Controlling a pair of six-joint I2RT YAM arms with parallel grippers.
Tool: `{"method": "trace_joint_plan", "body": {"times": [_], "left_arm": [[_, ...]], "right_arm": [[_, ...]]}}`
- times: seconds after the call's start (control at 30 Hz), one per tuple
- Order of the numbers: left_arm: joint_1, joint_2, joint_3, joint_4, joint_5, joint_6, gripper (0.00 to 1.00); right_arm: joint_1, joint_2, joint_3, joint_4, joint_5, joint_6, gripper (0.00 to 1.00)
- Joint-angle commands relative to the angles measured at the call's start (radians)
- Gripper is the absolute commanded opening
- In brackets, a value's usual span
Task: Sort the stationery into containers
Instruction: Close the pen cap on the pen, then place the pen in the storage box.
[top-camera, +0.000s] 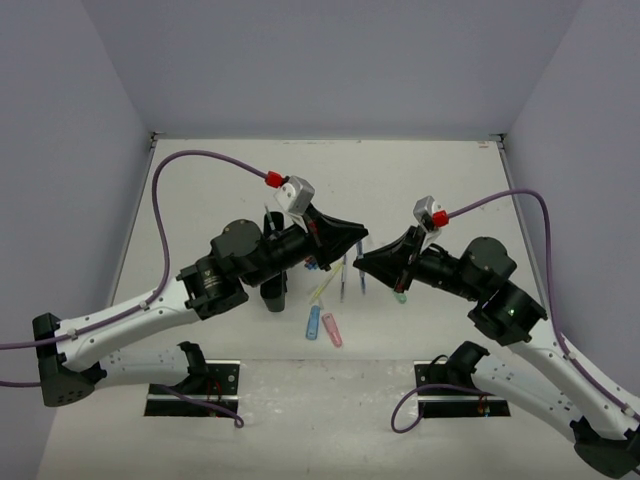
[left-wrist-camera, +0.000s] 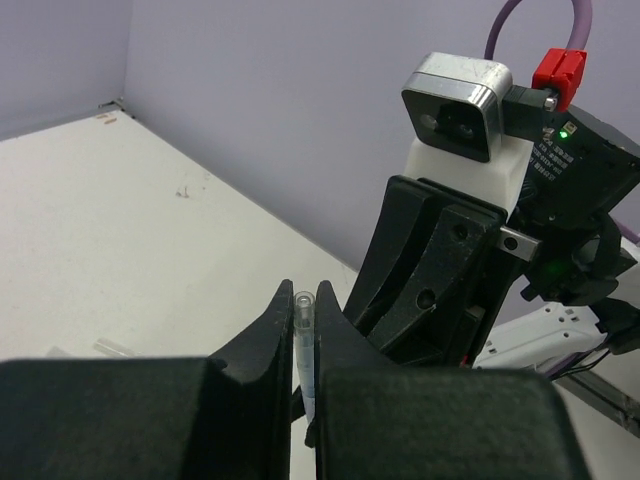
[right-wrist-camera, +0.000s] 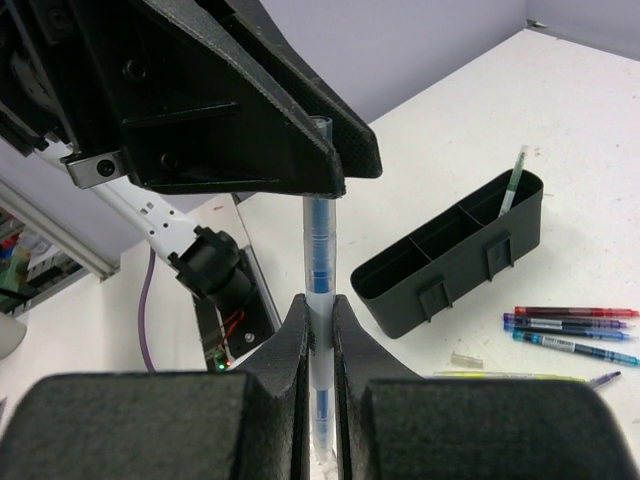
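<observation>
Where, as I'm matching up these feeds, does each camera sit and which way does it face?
Top external: above and behind the bases, looking down on the white table; left arm and right arm show.
Left wrist: on its arm, looks past the left end effector at the right arm's silver camera.
Right wrist: on its arm, looks past the right end effector at the black plastic compartmented organiser.
Shared: both wrist views show the thin clear blue pen, gripped by both.

A: Finish of the pen (right-wrist-camera: 318, 250)?
B: Clear glossy plastic, blue core.
A: The organiser (right-wrist-camera: 460, 265)?
B: Black plastic, smooth, faint sheen.
A: The right gripper (right-wrist-camera: 318, 305)?
B: Black plastic, matt, finely grained.
A: The table (right-wrist-camera: 560, 120)?
B: White, matt, lightly marked.
</observation>
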Motion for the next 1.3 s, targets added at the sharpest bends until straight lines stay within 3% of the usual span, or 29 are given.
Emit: {"method": "trace_joint_plan", "body": {"times": [0.0,0.27,0.63,0.7,0.83,0.87,0.93,1.03,1.07,1.2,1.27], "left_arm": [[0.007,0.012,0.002,-0.007,0.033,-0.002,0.00],[0.007,0.030,-0.144,0.067,0.070,-0.109,0.00],[-0.008,0.019,-0.348,0.194,0.109,-0.196,0.00],[-0.009,-0.001,-0.348,0.161,0.052,-0.185,0.00],[-0.005,-0.047,-0.247,-0.021,-0.204,-0.090,0.00],[-0.004,-0.046,-0.216,-0.070,-0.300,-0.066,0.00],[0.008,-0.042,-0.111,-0.146,-0.508,-0.025,0.00],[0.027,-0.024,-0.039,-0.152,-0.683,0.038,0.00],[0.036,-0.013,-0.013,-0.152,-0.751,0.056,0.00],[0.081,0.069,0.018,-0.035,-1.037,0.215,0.00],[0.144,0.112,-0.023,0.114,-1.047,0.311,0.00]], "right_arm": [[0.002,-0.008,0.067,0.019,0.020,-0.023,0.00],[-0.002,0.014,0.138,0.169,0.247,-0.014,0.00],[-0.097,0.183,0.391,0.169,0.209,-0.010,0.00],[-0.099,0.197,0.380,0.145,0.177,-0.039,0.00],[-0.099,0.192,0.245,0.145,0.088,-0.093,0.04],[-0.099,0.185,0.207,0.153,0.083,-0.099,0.11],[-0.099,0.165,0.068,0.200,0.082,-0.090,0.38],[-0.099,0.148,-0.007,0.217,0.115,-0.073,0.73],[-0.099,0.143,-0.019,0.203,0.144,-0.073,0.81],[-0.099,0.111,-0.043,0.128,0.279,-0.070,0.87],[-0.099,0.065,-0.070,0.122,0.309,-0.058,0.87]]}}
